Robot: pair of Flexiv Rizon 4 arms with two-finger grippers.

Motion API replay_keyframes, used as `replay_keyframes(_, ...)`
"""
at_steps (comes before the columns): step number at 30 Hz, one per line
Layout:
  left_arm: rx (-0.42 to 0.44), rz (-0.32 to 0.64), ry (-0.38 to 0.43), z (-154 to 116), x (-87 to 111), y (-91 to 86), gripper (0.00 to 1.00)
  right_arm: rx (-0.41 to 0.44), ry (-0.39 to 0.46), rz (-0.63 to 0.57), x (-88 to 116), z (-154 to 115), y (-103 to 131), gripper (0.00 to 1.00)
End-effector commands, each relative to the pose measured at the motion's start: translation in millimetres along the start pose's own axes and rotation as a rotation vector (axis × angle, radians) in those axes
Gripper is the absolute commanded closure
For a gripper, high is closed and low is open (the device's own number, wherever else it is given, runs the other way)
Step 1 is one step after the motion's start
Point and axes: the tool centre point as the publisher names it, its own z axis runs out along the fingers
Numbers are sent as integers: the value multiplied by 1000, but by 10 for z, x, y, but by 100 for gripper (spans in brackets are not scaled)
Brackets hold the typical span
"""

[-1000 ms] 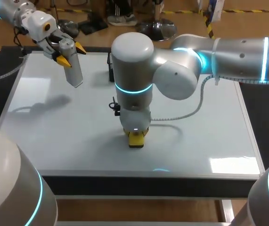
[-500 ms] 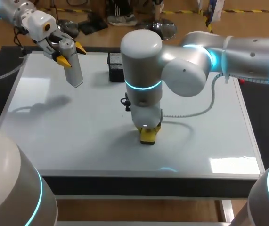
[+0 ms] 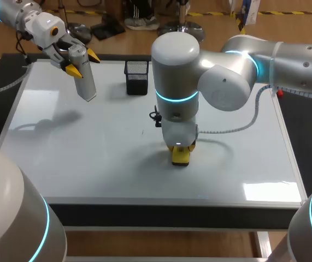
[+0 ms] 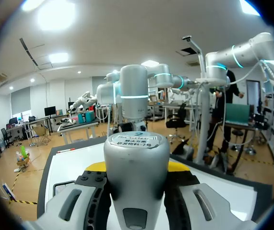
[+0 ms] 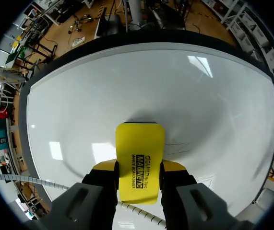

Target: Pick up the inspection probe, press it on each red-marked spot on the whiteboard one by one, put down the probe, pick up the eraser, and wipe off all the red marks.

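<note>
Gripping the yellow eraser (image 5: 140, 151) from both sides, my right hand (image 5: 139, 168) stands near the middle of the whiteboard (image 3: 90, 164), a little toward the near edge. The eraser looks pressed flat on the board, though from above my own arm hides most of the contact. My left hand (image 3: 82, 61) is closed around the grey inspection probe (image 3: 86, 82), which hangs tilted above the board's far left corner. A black mesh holder (image 3: 136, 76) sits at the far edge.

- A dark table (image 3: 199, 216) shows as a black border along the near edge and both sides.
- A black mesh cup (image 3: 136, 76) stands far, middle.
- A glare patch (image 3: 271, 191) lies near right.
</note>
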Motion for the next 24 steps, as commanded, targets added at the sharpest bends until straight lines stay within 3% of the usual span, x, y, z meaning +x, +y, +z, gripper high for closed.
replay_keyframes(1, 0, 1, 3, -9, -3, -6, 100, -7, -1, -23, 69, -151, -54, 100)
replay_keyframes(10, 0, 1, 3, -9, -3, -6, 100, 31, -17, -28, 188, -439, -180, 100)
replay_keyframes(24, 0, 1, 3, -9, -3, -6, 100, 47, -20, -14, 254, -507, -213, 100)
